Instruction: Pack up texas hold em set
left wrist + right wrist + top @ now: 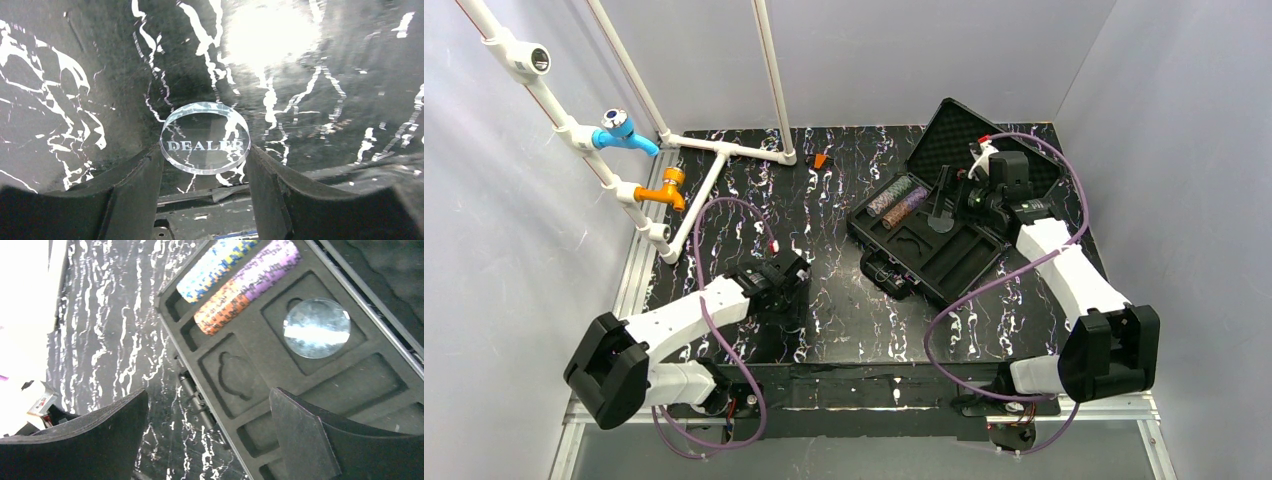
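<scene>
The black case (944, 262) sits open, skewed, right of centre, its foam-lined lid (959, 130) raised at the back. A blue-yellow row (215, 265) and an orange-purple row (247, 287) of chips lie side by side in its end slots. A clear disc (316, 327) rests in a pocket beside them. A DEALER disc (205, 145), also clear, lies on the table (75, 75).

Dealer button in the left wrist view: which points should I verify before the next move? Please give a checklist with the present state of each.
1. Fingers of the left gripper meet both edges of the dealer button: ok.
2. Button lifted off the table: cannot tell.
3. Lid of the case open: ok.
4. Free recess in the tray: ok.
5. Right gripper open but hanging over the tray, where it may block the path: not ok.
</scene>
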### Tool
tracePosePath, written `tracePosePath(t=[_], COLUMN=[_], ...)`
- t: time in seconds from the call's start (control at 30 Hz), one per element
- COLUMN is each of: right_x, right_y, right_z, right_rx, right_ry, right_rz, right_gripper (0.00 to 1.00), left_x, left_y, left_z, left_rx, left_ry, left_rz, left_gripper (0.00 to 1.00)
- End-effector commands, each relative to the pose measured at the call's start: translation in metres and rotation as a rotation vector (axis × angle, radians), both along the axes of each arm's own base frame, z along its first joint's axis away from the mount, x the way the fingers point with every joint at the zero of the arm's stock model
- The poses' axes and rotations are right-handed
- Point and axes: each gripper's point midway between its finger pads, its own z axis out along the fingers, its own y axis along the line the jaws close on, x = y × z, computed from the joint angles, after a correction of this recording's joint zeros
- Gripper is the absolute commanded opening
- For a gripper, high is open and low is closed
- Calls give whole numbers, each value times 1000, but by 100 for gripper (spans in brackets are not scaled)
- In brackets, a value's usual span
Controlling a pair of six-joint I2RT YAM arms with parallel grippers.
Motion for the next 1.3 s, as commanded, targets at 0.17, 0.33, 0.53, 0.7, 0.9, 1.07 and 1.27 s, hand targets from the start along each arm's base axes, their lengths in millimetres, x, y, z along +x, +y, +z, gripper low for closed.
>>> tracePosePath(t=[0.17, 0.33, 0.53, 0.7, 0.9, 1.07, 1.27], right_x=[-4, -11, -23, -33, -45, -59, -75], right_y=[45, 60, 92, 117, 143, 165, 191], right_z=[37, 46, 50, 42, 35, 30, 25], right_rx=[202, 211, 235, 220, 221, 202, 182], right_ry=[33, 84, 133, 172, 223, 248, 278], right_rz=[156, 197, 278, 352, 448, 525, 596], right_gripper=[98, 97, 96, 93, 90, 88, 84], left_x=[25, 34, 44, 48, 52, 50, 46], left_y=[-34, -49, -56, -65, -70, -73, -72], left_z=[72, 101, 112, 116, 120, 120, 117], left_rx=[-145, -194, -194, -226, -234, -260, -275], left_ry=[-153, -217, -277, -319, -359, -376, -382], left_rz=[-185, -287, -378, -439, -494, -518, -522], left_gripper=[17, 1, 0, 0, 0, 0, 0])
